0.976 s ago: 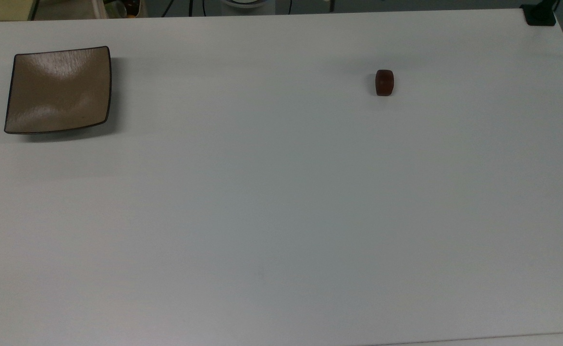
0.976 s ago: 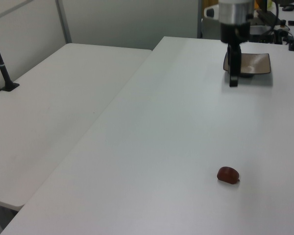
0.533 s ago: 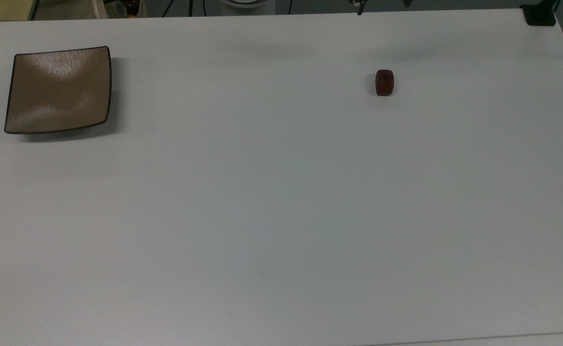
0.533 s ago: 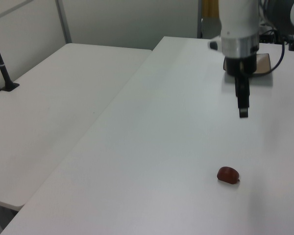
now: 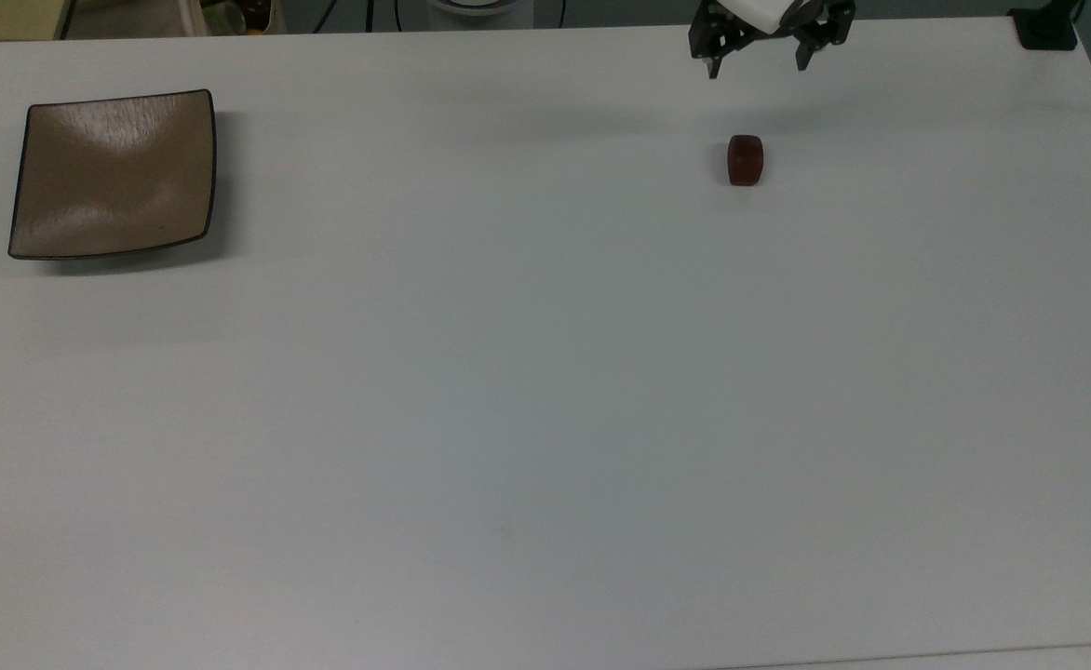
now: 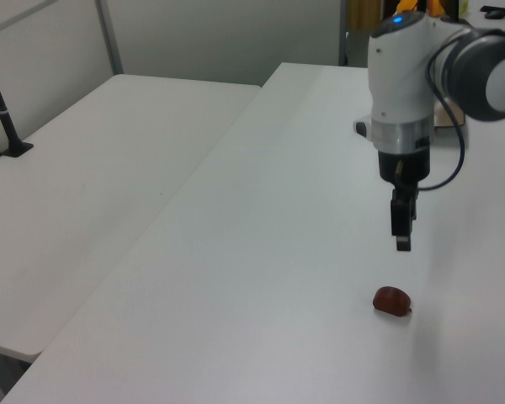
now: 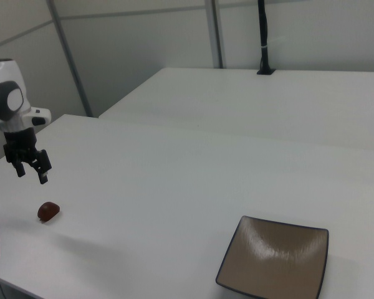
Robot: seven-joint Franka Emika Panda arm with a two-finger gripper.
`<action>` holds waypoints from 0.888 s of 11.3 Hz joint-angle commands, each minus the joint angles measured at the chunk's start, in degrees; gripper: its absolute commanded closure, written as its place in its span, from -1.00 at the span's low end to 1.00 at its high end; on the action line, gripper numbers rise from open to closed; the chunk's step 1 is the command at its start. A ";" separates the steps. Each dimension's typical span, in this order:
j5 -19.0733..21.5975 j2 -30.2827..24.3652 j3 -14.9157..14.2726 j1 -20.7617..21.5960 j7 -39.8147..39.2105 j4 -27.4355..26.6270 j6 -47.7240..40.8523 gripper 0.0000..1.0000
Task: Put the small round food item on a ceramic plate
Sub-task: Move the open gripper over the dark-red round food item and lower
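Above food item [image 5: 745,160] claw [image 5: 757,68] hovers, fingers apart; plate [image 5: 114,173] well apart

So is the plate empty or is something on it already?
Empty. The plate shows only bare glossy surface, and the food item lies on the table, far from it.

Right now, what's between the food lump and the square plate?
Only bare white table lies between the reddish-brown lump and the tan plate, per the top view.

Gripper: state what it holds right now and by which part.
Nothing is held. The gripper hangs open above the table, apart from the small round food item, which lies on the table untouched.
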 commanded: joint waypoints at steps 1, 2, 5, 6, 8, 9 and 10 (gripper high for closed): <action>1.02 -0.85 -0.17 0.84 3.77 -6.60 9.94 -1.00; 0.93 -0.67 -0.17 0.84 4.22 -8.35 13.53 -1.00; -0.12 1.52 -0.17 2.51 6.50 -11.18 18.84 -1.00; -0.39 2.22 -0.17 2.69 6.59 -11.71 20.15 -1.00; -2.14 3.97 -0.17 2.95 7.82 -12.67 22.87 -1.00; -3.54 5.12 -0.17 2.95 8.96 -12.77 24.02 -1.00; -4.94 5.91 -0.17 2.95 9.75 -12.77 24.47 -1.00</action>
